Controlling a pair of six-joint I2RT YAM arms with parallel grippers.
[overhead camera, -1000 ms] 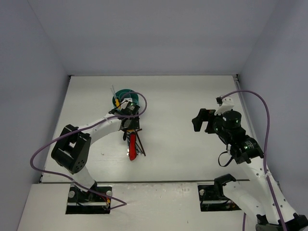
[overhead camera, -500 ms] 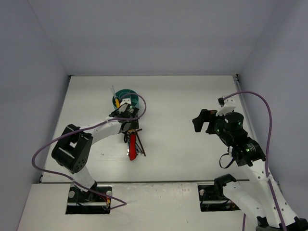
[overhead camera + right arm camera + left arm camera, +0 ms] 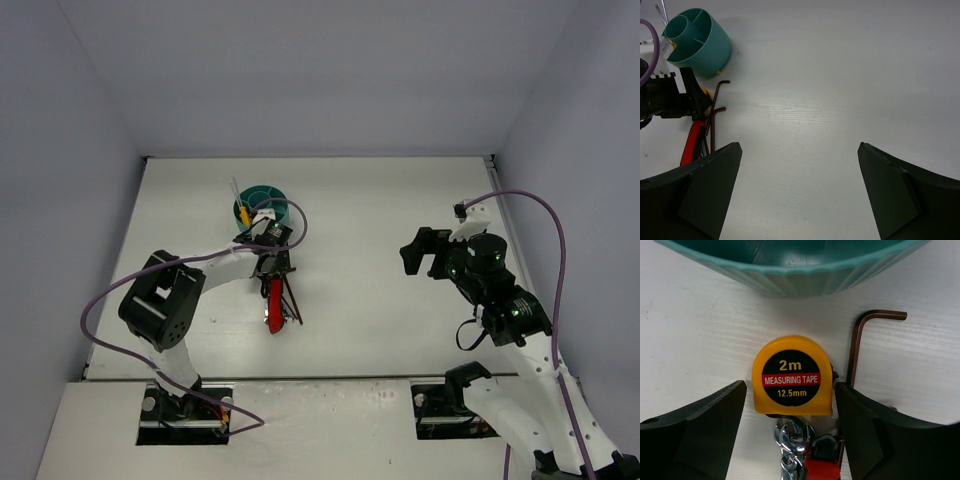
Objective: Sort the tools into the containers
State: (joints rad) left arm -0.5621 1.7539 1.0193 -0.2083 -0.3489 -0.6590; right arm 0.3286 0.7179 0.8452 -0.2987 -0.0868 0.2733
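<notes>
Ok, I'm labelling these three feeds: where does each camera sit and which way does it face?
Top external: high behind the robot, looking down on the table; both arms show, left gripper by the teal organiser, right gripper over bare table.
Left wrist: on the left arm, looking down at the tape measure between its own open fingers.
Right wrist: on the right arm, looking across the table towards the organiser; its fingers fill the bottom corners.
Shared: both wrist views show the organiser and a hex key.
</notes>
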